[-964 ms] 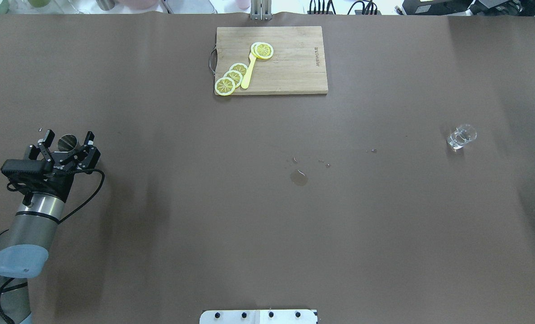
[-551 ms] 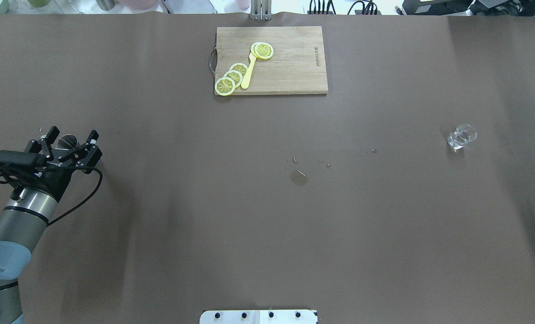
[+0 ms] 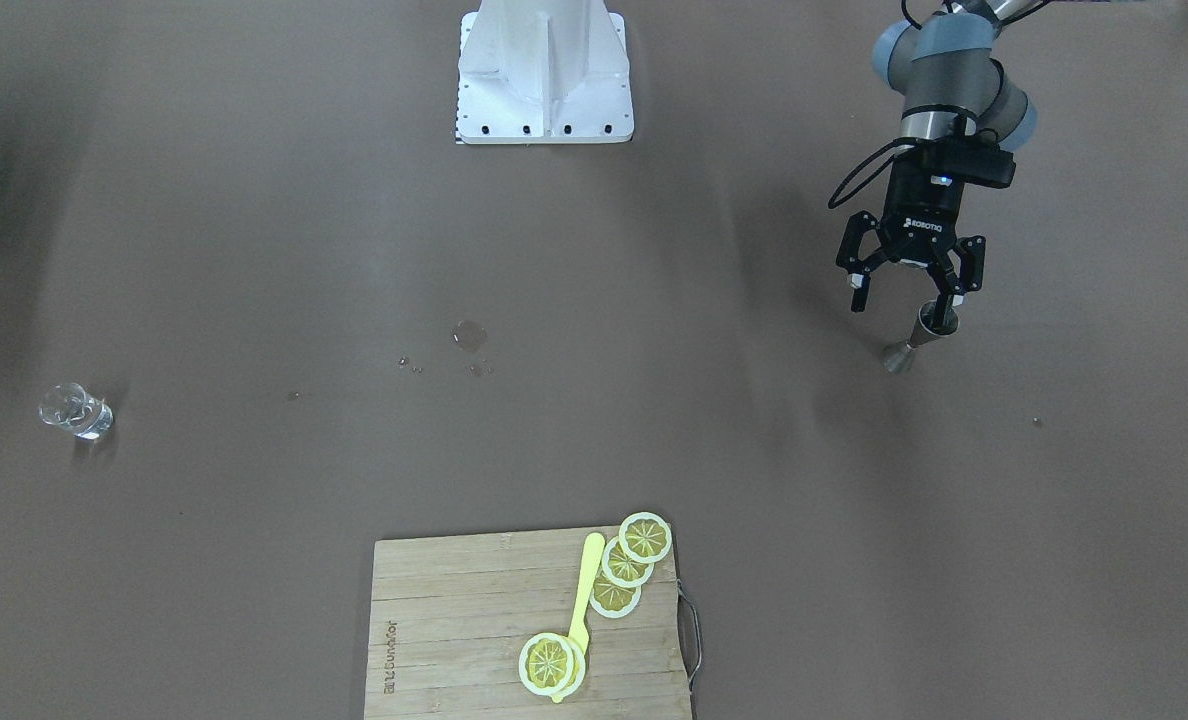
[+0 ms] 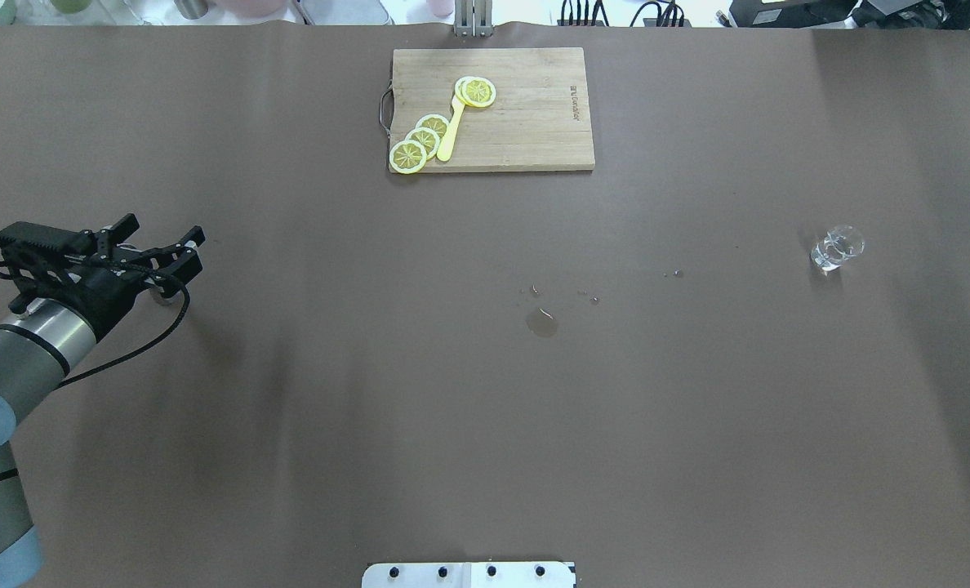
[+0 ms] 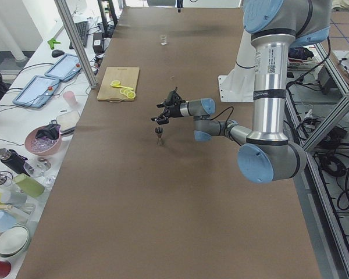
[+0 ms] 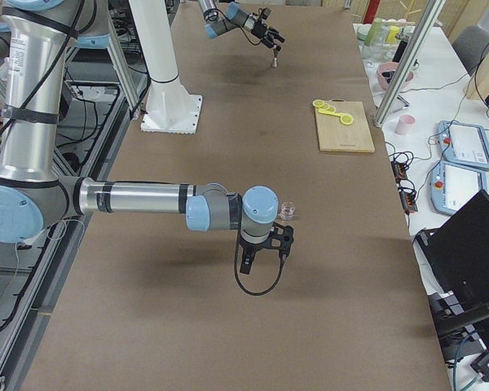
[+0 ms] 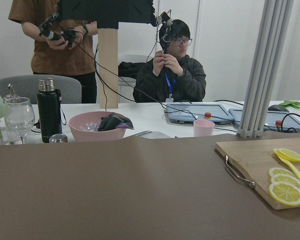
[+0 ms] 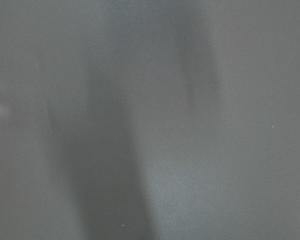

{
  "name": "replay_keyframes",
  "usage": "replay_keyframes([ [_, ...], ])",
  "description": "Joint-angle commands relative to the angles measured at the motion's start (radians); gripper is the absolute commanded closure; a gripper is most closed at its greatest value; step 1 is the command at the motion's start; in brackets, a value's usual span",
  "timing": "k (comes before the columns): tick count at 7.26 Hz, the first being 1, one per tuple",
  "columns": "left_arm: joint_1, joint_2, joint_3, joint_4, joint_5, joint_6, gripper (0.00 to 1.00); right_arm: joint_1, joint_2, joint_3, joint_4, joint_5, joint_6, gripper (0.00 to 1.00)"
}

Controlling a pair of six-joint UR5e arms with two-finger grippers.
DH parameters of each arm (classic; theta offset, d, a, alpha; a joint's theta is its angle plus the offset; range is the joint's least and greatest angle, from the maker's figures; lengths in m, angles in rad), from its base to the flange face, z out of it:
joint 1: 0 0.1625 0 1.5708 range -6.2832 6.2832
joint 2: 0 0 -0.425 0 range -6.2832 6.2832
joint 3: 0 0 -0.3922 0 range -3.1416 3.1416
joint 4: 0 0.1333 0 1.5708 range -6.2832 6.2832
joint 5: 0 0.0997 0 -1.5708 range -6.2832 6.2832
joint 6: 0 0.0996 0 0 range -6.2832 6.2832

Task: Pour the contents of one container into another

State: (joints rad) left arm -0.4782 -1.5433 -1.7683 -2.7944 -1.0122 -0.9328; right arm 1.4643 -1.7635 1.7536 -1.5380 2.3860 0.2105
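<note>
The steel jigger stands upright on the brown table at the robot's far left, and also shows in the left side view. My left gripper hangs open above it with nothing between its fingers. In the overhead view the left gripper lies nearly level and hides most of the jigger. The clear glass cup stands far off on the right side. My right gripper shows in the right side view, close to the cup, and at the top edge of the left side view; I cannot tell whether it is open or shut.
A wooden cutting board with lemon slices and a yellow utensil lies at the far middle. A small puddle and droplets wet the table's centre. The robot's white base plate sits at the near edge. Two people are beyond the table's far edge.
My left gripper, which straddled the jigger open, has risen and tipped toward level, swinging a little to the right. The jigger stays on the table. The cup has not moved.
</note>
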Motion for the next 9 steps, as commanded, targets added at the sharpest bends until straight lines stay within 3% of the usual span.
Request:
replay_keyframes([
  [1,-0.072,-0.017,-0.031,0.129,-0.238,0.0,0.02,0.017,-0.005,0.006,-0.046,-0.051,-0.205,0.0],
  [3,-0.193,-0.113,-0.045,0.342,-0.484,0.018,0.02,0.073,-0.001,0.076,-0.196,-0.063,-0.221,0.0],
  [4,-0.286,-0.2,-0.045,0.481,-0.617,0.143,0.02,0.071,0.004,0.079,-0.195,-0.115,-0.221,0.0],
  [6,-0.41,-0.376,-0.033,0.803,-0.731,0.335,0.02,0.073,0.007,0.075,-0.194,-0.114,-0.207,0.0],
  [8,-0.488,-0.448,-0.033,1.108,-0.761,0.472,0.02,0.086,-0.005,0.069,-0.191,-0.033,-0.206,0.0],
  [9,-0.526,-0.469,-0.031,1.171,-0.804,0.552,0.02,0.087,0.002,0.067,-0.189,-0.047,-0.207,0.0],
])
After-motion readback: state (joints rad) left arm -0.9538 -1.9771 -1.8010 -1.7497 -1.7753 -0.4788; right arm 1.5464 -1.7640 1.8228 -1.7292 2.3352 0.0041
